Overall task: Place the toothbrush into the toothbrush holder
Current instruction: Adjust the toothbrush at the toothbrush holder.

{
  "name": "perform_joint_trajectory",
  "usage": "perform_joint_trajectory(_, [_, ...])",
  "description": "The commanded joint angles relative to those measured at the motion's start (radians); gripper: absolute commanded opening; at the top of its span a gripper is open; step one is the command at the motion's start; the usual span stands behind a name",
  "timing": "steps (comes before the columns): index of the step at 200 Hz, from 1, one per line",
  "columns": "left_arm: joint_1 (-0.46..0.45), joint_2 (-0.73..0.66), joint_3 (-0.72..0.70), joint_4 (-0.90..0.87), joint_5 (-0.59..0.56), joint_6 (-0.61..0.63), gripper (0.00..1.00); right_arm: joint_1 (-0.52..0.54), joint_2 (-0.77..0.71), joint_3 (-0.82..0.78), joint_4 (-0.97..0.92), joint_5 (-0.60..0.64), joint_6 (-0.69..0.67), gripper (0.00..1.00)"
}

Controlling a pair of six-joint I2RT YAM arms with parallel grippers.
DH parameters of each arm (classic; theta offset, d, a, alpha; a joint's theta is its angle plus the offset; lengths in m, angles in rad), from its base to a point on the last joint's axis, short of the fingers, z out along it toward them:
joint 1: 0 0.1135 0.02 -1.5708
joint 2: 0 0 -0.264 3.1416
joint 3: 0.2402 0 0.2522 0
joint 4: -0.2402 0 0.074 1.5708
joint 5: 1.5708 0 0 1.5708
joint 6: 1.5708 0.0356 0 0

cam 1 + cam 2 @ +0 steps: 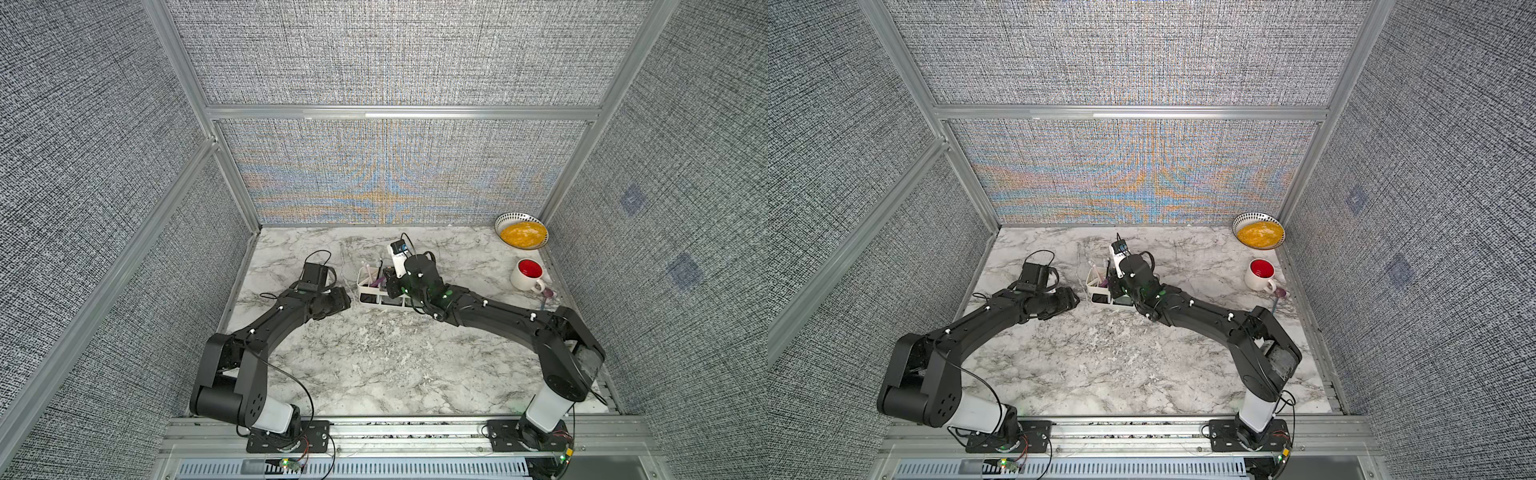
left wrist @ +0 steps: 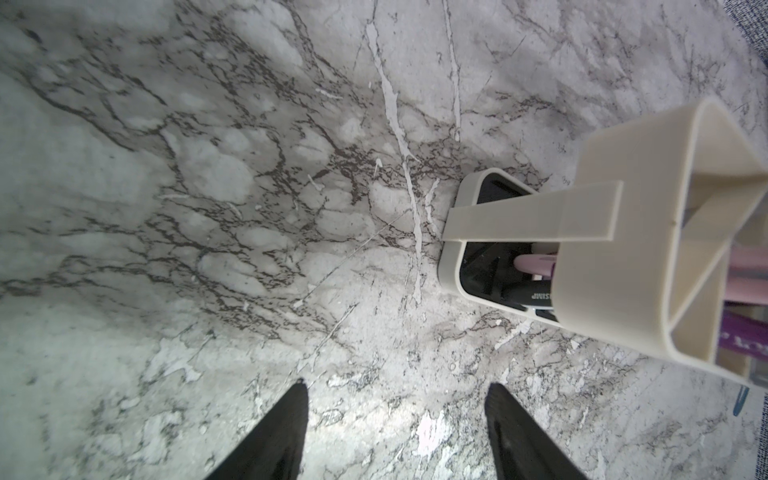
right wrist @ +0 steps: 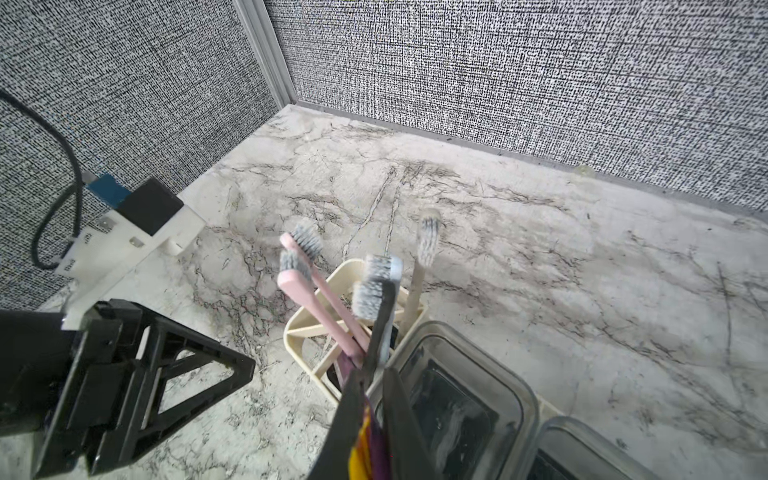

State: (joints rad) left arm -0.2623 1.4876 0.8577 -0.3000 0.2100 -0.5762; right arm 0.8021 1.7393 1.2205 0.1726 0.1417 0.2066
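My right tool [image 3: 371, 386] is pinched narrow at the low centre of the right wrist frame, with the dark toothbrush [image 3: 380, 328] handle caught between its tips. That toothbrush stands head-up in the end section of the toothbrush holder [image 3: 299, 328], among the pink brushes [image 3: 320, 299] and a beige brush [image 3: 415, 282]. The holder sits mid-frame in both top views. My left tool [image 2: 395, 399] hangs wide and empty over the desk [image 2: 208, 208], just beside the holder.
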Motion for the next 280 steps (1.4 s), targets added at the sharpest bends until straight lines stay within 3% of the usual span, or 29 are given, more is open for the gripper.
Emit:
perform_joint_trajectory(1, [0.0,0.004,-0.002,0.018,0.008,-0.001,0.7,0.003,0.019,0.032,-0.088,0.006,-0.059,0.1])
perform_joint_trajectory(121, [0.0,0.0,-0.005,0.016,0.005,0.006,0.7,0.07,0.193,0.243,-0.255,0.091,-0.183,0.1])
perform_joint_trajectory(204, [0.0,-0.004,0.0,0.009,0.002,0.007,0.7,0.078,0.18,0.235,-0.261,0.094,-0.174,0.11])
perform_joint_trajectory(280, [0.0,-0.002,0.003,0.013,0.005,0.007,0.7,0.079,0.229,0.386,-0.452,0.078,-0.276,0.09])
